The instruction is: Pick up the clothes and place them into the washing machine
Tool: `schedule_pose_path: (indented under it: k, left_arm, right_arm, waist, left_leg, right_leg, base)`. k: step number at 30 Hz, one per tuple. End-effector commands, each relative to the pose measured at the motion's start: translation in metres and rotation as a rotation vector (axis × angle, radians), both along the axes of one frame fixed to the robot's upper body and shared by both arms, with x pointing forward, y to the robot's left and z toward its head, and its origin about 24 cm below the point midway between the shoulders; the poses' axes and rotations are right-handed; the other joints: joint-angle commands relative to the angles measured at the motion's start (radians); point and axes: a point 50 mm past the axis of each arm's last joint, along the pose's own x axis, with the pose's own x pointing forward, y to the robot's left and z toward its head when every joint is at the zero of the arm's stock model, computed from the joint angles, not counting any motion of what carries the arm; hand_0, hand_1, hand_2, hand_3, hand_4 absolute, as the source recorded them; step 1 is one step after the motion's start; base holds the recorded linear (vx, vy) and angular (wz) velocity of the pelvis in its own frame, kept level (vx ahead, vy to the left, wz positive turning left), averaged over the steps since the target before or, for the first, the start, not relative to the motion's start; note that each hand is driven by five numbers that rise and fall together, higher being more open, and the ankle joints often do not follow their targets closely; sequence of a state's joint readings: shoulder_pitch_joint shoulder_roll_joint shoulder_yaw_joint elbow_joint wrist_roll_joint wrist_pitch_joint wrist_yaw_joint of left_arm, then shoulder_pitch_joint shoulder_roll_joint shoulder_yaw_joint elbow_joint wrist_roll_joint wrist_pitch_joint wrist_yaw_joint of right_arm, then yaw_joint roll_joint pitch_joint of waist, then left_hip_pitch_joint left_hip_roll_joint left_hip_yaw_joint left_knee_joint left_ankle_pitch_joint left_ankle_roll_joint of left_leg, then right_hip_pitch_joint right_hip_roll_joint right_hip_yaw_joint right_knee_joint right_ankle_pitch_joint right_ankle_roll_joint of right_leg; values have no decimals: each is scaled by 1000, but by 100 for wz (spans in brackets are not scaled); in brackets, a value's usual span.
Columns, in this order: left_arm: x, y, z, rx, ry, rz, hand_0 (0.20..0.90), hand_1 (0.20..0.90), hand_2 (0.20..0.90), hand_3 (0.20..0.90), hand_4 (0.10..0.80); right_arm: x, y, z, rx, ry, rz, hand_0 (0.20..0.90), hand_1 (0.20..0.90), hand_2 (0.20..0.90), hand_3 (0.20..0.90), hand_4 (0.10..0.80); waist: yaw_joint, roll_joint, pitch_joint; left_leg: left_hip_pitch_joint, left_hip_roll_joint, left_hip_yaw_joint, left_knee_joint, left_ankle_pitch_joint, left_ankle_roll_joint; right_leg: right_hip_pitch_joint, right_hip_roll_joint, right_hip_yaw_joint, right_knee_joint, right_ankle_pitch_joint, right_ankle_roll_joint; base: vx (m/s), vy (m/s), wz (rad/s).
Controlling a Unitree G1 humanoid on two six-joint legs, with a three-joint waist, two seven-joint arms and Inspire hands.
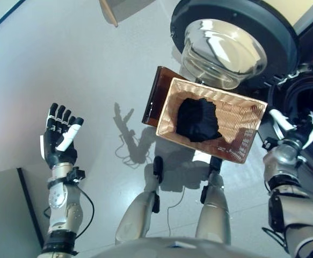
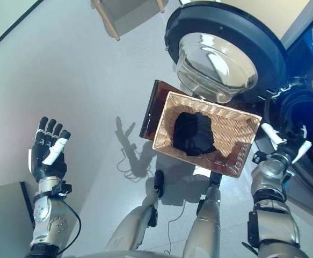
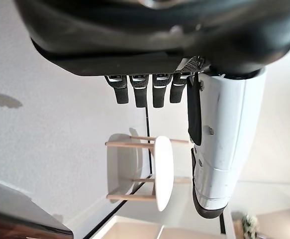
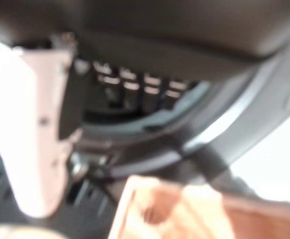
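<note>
A dark garment (image 1: 198, 119) lies bunched in the shallow wicker basket (image 1: 241, 115), which rests on a low dark brown box (image 1: 155, 94) beside the washing machine. The machine's round door (image 1: 223, 45) stands open, and its dark drum opening (image 1: 311, 99) is at the far right. My right hand (image 1: 293, 130) is open and empty, raised just right of the basket, in front of the drum opening. It also shows in the right wrist view (image 4: 135, 89), with the basket's corner (image 4: 184, 209) close by. My left hand (image 1: 59, 137) is open and empty, held up over the floor far to the left.
A white stool with wooden legs (image 3: 154, 172) stands on the floor beyond my left hand. A wooden-legged piece of furniture (image 1: 116, 11) is at the back. A grey slab (image 1: 6, 215) lies at the lower left.
</note>
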State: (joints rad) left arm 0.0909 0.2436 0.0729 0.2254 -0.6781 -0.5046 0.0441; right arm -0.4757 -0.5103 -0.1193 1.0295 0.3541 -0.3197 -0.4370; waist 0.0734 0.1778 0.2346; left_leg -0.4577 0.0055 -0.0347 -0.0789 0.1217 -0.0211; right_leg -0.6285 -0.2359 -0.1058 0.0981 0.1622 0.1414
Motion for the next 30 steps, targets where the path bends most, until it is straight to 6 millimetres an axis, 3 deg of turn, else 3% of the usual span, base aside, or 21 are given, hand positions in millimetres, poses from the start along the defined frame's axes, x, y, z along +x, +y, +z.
schedule_pose_path:
  k: [1, 2, 3, 7, 13, 16, 24, 30]
  left_arm:
    - [-5, 24, 34, 88, -168, 105, 900, 900, 900, 900, 800]
    - [-4, 21, 33, 88, -165, 94, 900, 900, 900, 900, 800]
    - [-4, 22, 33, 88, -165, 94, 900, 900, 900, 900, 800]
    - [-1, 16, 34, 91, -170, 69, 900, 900, 900, 900, 800]
    - [-1, 14, 36, 87, -175, 67, 900, 900, 900, 900, 800]
    - [-2, 13, 39, 89, -190, 60, 900, 900, 900, 900, 800]
    - [-2, 9, 50, 94, -243, 14, 900, 900, 900, 900, 800]
    - [-2, 6, 56, 101, -264, -2, 900, 900, 900, 900, 800]
  right_arm:
    - [1, 7, 2, -225, 111, 102, 900, 900, 900, 900, 800]
    - [4, 21, -11, -267, 192, 178, 900, 900, 900, 900, 800]
    - [4, 21, -11, -267, 191, 178, 900, 900, 900, 900, 800]
    - [11, 55, -32, -239, 263, 303, 900, 900, 900, 900, 800]
    - [22, 90, -42, -252, 313, 417, 900, 900, 900, 900, 800]
    - [27, 93, -40, -270, 327, 419, 900, 900, 900, 900, 800]
    - [38, 73, -22, -291, 343, 319, 900, 900, 900, 900, 800]
    - [43, 70, -15, -287, 322, 292, 900, 900, 900, 900, 800]
  waist:
    - [32, -27, -65]
    - [37, -31, -65]
    - [37, -31, -64]
    - [46, -38, -73]
    - [71, -38, -80]
    - [79, -34, -78]
    - [117, -23, -51]
    - [132, -21, -41]
  left_leg:
    - [53, 2, -2, -8, -74, -115]
    - [63, 8, -4, -8, -78, -115]
    - [64, 8, -4, -8, -78, -116]
    - [72, 8, -8, -8, -71, -112]
    - [71, 7, -16, -8, -68, -113]
    - [63, 5, -22, -8, -64, -114]
    - [23, -5, -54, -8, -50, -121]
    - [-7, -15, -78, -8, -42, -120]
  right_leg:
    - [37, -4, 12, -27, -12, 13]
    - [52, 2, 7, -30, -16, 13]
    - [53, 2, 6, -31, -16, 13]
    - [67, -1, 0, -40, -12, 14]
    - [79, -2, -10, -53, -10, 15]
    - [80, -4, -17, -59, -6, 16]
    - [79, -15, -49, -71, -2, 14]
    - [77, -24, -70, -79, 1, 16]
  base:
    - [-1, -32, -1]
    - [0, 0, 0]
    - [11, -35, 0]
    - [-6, 2, 3]
    - [-6, 4, 3]
    - [-18, 8, 13]
    - [-27, -6, 19]
    - [8, -6, 25]
